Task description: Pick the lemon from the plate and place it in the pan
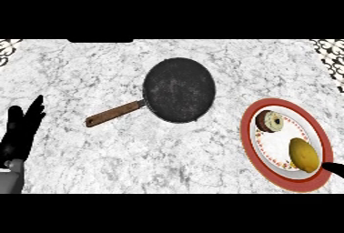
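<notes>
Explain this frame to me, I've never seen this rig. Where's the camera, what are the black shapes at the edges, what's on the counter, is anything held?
There is one picture, taken from the robot's head and looking steeply down at a marble counter. The robot is a humanoid, and the black shapes are its hands.

The left hand is at the left edge, open with fingers up, resting and holding nothing. Only a small black piece of the right hand shows, at the lower right next to the lemon. It can't be told whether it touches the lemon.

On the counter:
- A dark pan sits in the middle with nothing in it. Its brown handle points to the lower left.
- A red-rimmed plate sits at the right. It carries a doughnut and, nearer the robot, the yellow lemon.

The lemon lies on the plate and is not lifted.
</notes>
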Tool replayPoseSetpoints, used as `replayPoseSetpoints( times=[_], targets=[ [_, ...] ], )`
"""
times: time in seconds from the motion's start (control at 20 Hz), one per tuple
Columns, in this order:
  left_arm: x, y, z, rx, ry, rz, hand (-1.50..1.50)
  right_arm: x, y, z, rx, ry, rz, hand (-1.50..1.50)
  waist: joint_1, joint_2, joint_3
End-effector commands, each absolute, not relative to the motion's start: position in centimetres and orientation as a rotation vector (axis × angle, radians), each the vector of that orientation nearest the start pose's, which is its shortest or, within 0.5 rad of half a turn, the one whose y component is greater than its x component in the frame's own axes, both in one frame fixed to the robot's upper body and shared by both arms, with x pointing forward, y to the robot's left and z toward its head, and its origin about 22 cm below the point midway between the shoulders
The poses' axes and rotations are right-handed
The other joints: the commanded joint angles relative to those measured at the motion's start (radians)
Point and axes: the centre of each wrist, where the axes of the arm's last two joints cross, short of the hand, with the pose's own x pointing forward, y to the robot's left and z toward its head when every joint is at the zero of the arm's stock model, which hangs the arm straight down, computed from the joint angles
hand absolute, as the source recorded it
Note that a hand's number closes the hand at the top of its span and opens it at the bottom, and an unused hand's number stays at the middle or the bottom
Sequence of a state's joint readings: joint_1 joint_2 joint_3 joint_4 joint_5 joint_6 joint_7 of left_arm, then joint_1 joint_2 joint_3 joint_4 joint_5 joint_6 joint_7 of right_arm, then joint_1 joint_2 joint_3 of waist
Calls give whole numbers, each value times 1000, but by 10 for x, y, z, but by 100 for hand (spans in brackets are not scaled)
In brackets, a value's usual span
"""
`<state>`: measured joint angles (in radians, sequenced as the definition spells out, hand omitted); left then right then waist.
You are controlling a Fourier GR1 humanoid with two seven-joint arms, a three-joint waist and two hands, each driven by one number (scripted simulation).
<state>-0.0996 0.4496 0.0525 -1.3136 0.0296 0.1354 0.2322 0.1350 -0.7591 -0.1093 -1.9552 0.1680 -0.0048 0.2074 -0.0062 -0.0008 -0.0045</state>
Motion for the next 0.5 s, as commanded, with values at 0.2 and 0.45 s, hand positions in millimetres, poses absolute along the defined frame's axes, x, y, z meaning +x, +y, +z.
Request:
replayPoseSetpoints(
  times=[0.2,0.45],
  targets=[
    [271,353,17,484,-1228,-130,0,212,-322,193,-1023,-1012,1041,-150,39,7,-2],
    [273,344,14,467,-1232,-130,0,230,-297,180,-1038,-767,1169,-150,60,11,1]
  ],
)
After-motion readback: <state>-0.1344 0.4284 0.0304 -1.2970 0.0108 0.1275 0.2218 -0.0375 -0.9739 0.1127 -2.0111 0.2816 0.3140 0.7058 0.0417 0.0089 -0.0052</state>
